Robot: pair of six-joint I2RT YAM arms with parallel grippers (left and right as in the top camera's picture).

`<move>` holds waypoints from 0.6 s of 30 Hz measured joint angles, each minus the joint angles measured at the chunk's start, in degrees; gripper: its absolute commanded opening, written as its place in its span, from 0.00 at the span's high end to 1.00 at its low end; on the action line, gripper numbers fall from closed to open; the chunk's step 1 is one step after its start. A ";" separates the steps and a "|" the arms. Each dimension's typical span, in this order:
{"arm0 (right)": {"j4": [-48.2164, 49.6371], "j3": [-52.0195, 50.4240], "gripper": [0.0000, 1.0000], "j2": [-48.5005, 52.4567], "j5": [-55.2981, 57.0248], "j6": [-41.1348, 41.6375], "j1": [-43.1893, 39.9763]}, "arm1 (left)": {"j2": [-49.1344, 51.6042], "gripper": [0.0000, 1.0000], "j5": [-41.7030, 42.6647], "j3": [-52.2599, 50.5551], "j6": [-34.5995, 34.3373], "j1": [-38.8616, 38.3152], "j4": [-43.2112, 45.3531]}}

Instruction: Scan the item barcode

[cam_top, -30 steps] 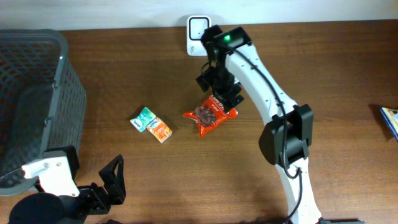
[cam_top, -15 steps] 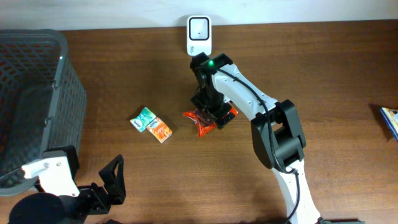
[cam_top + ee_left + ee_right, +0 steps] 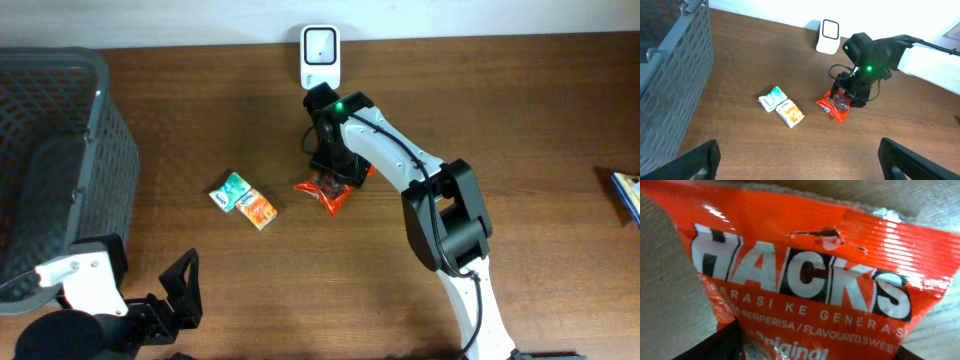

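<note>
Shining bright and even on the brown wooden table [image 3: 520, 120], leaving only small soft shadows. Glinting white on the shiny orange-red crinkly plastic snack bag [image 3: 805, 285] in the right wrist view, blurring a bit there. Glowing green from a small round lamp [image 3: 341, 102].

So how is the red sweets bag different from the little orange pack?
The red bag is bigger and crinkly; the orange pack is small and boxy. The red bag has the right arm's fingers down over it; the orange pack lies untouched, beside a teal pack. Both are on the wooden table.
</note>
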 measured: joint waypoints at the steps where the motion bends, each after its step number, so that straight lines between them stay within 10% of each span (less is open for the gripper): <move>1: 0.00 0.11 0.43 0.00 -0.04 -1.22 -0.11 | 0.00 0.01 0.00 0.00 -0.02 0.00 0.00; 15: -4.79 4.55 0.73 0.00 -0.66 -13.25 -4.31 | 0.00 0.01 0.00 0.00 0.00 0.00 0.00; 18: -4.98 4.61 0.66 0.00 -0.63 -14.32 -4.39 | 0.00 0.01 0.00 0.00 0.00 0.00 0.00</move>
